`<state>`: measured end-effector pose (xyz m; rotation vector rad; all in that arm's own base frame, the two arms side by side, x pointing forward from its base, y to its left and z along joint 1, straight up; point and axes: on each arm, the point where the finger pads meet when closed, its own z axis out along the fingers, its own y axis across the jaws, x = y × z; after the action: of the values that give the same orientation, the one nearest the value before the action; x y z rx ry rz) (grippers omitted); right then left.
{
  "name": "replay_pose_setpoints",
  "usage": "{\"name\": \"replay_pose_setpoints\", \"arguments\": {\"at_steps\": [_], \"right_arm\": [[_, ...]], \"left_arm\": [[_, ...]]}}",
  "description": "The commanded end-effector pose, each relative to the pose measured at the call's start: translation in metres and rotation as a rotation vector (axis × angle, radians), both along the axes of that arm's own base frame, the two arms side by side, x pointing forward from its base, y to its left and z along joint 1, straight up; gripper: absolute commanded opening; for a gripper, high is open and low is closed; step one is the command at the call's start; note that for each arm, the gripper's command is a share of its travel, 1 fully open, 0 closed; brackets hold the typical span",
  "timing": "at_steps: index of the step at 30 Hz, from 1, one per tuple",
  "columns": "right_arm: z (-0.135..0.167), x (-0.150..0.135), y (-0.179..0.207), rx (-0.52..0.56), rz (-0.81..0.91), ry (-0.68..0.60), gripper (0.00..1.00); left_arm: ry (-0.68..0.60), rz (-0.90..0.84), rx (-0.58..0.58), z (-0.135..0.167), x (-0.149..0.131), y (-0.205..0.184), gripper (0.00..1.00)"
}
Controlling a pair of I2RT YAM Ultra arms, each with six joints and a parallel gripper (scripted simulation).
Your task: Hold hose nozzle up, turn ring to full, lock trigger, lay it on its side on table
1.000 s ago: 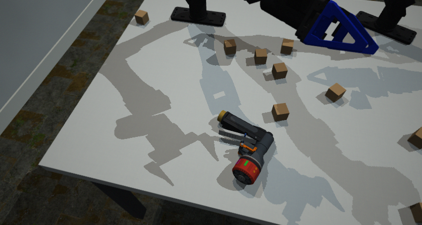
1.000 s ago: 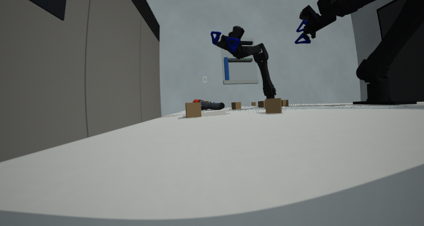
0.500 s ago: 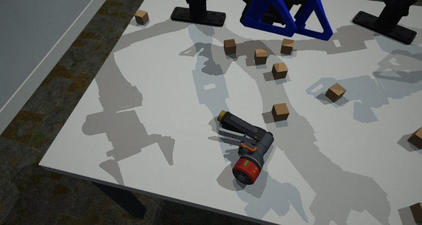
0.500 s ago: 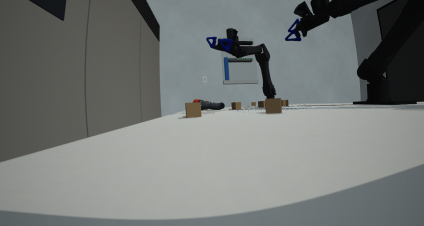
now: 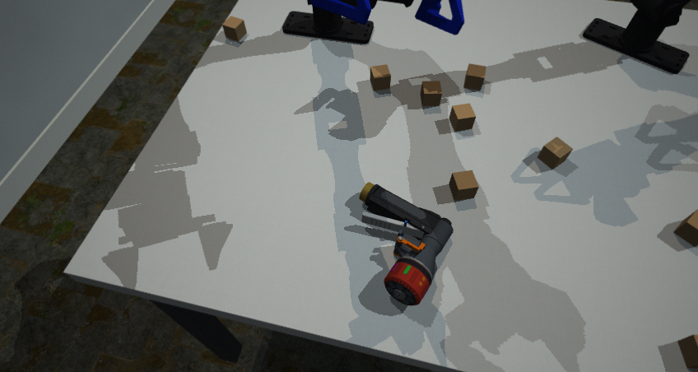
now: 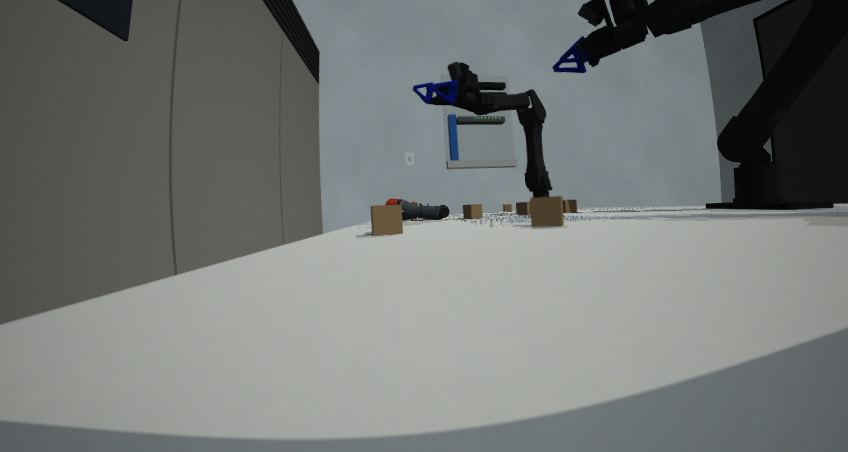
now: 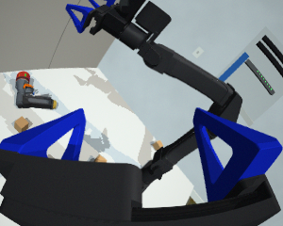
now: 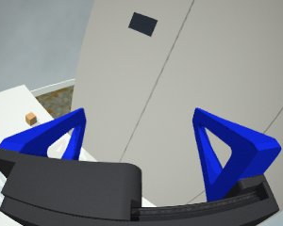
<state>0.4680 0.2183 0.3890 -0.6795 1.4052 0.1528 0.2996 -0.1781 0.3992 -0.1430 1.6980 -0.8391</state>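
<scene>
Hose nozzle first: it lies on its side on the worktop, well apart from both claws, neither of which holds it. The right claw is released, its fingers spread wide, raised near 12 o'clock in the top view. The left claw is likewise released and aloft, outside the top view.

Outward from the right claw, small wooden blocks are scattered below it; the nearest block to the nozzle sits at about 1 o'clock from it, apart. The black handle runs toward 10 o'clock, with the grey trigger alongside. The red ring faces 7 o'clock, and an orange lock lever shows behind it. I can't make out the "full" square.

I'd judge the step in hand to be the approach, with pickup not yet begun. Next, one claw should come down over the handle or barrel and grip firmly without nudging the ring off its click; the other should stay ready to turn it once the nozzle is high.
</scene>
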Motion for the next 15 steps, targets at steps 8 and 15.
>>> {"name": "replay_pose_setpoints", "arguments": {"at_steps": [8, 15], "right_arm": [[0.015, -0.017, -0.065, 0.097, -0.143, 0.056, 1.0], [0.021, -0.033, -0.113, 0.17, -0.259, 0.085, 1.0]], "left_arm": [[-0.142, 0.09, 0.143, 0.023, 0.028, 0.035, 1.0], [-0.203, 0.183, 0.27, 0.027, 0.048, 0.07, 1.0]]}}
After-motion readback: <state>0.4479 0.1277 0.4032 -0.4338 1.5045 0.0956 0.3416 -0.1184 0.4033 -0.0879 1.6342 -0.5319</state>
